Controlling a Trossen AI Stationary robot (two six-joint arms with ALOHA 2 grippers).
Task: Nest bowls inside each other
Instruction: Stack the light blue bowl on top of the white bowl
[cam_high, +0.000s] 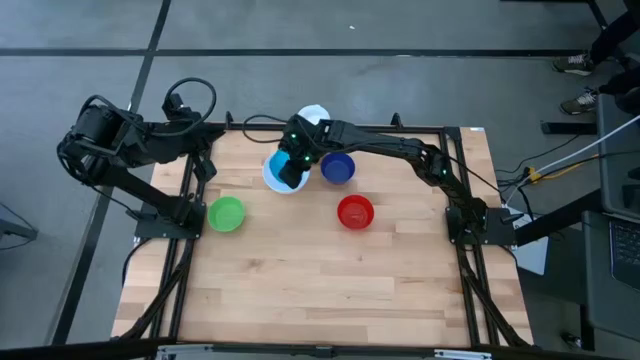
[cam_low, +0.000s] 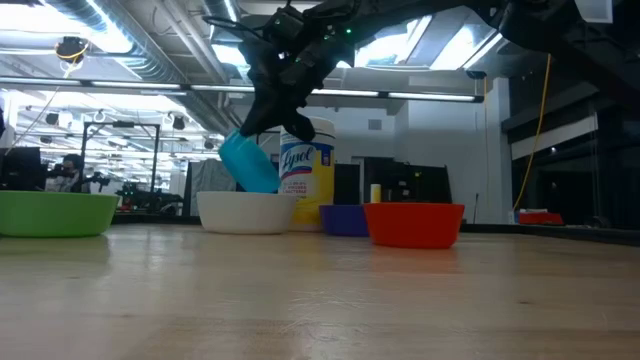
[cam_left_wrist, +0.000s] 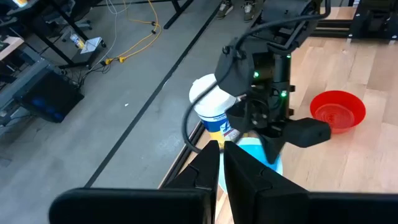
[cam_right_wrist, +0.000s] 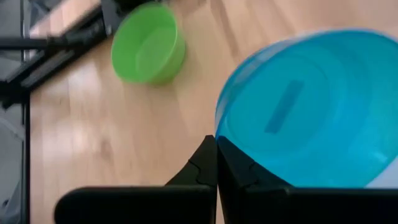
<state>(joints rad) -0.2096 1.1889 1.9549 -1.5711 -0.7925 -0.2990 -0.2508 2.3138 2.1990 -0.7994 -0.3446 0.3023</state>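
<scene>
My right gripper (cam_high: 292, 172) hangs over the white bowl (cam_low: 245, 212) and is shut on the teal bowl (cam_low: 250, 162), which is steeply tilted. The teal bowl's lower edge is level with the white bowl's rim. The dark blue bowl (cam_high: 337, 167) stands just right of the white one. The red bowl (cam_high: 355, 212) sits nearer, and the green bowl (cam_high: 227, 213) rests at the left. My left gripper (cam_left_wrist: 221, 163) is shut on nothing, raised over the table's far left edge. My right gripper pinches the teal bowl's rim (cam_right_wrist: 225, 144) between its two fingers. The fingers slant down from the table's right. The bowl hangs below them, tilted steeply on edge, over the white bowl (cam_high: 272, 178). Whether its lower edge (cam_low: 270, 188) touches the white bowl I cannot tell.
A white-lidded tub with a yellow label (cam_low: 307, 170) stands just behind the white bowl at the table's far edge. The near half of the wooden table (cam_high: 320, 290) holds nothing. Black frame rails (cam_high: 180, 290) run along the left and right sides.
</scene>
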